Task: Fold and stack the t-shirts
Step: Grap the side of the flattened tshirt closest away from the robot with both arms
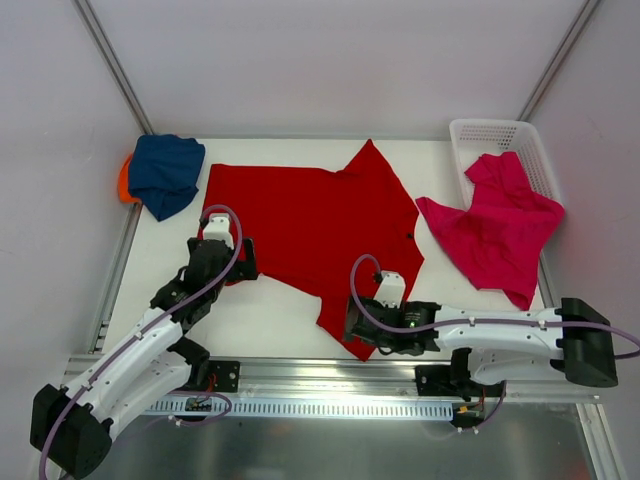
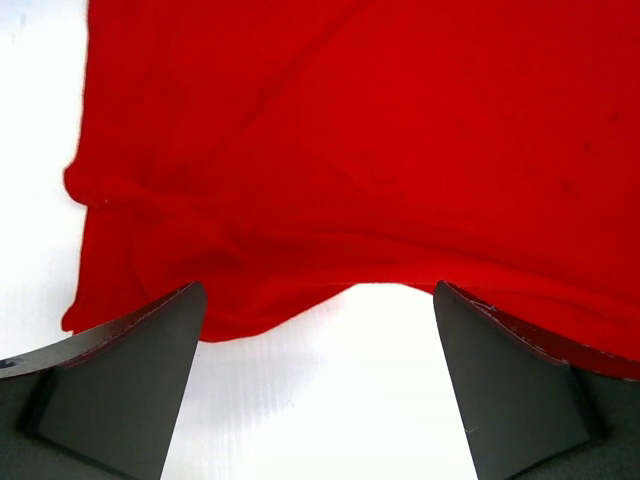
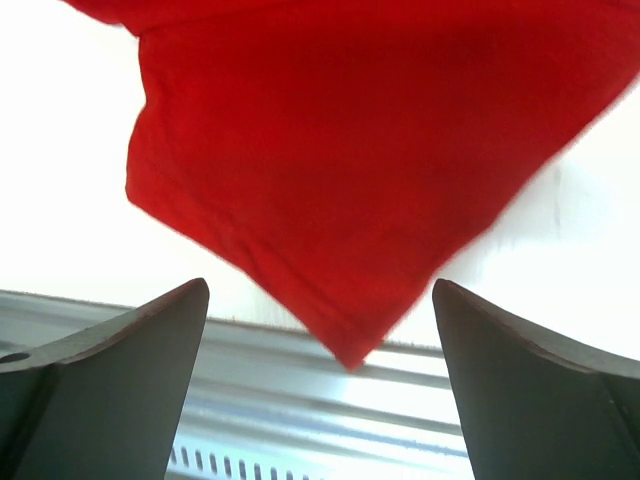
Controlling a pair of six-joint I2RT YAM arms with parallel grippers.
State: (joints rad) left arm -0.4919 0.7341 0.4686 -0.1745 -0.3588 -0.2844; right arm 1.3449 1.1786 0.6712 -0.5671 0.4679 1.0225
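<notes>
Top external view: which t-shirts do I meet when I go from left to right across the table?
orange t-shirt → navy blue t-shirt → red t-shirt → magenta-pink t-shirt

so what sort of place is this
Probably a robot lab cell: plain white walls box in a white table, and the left arm and right arm are bolted to a metal rail at its near edge.
</notes>
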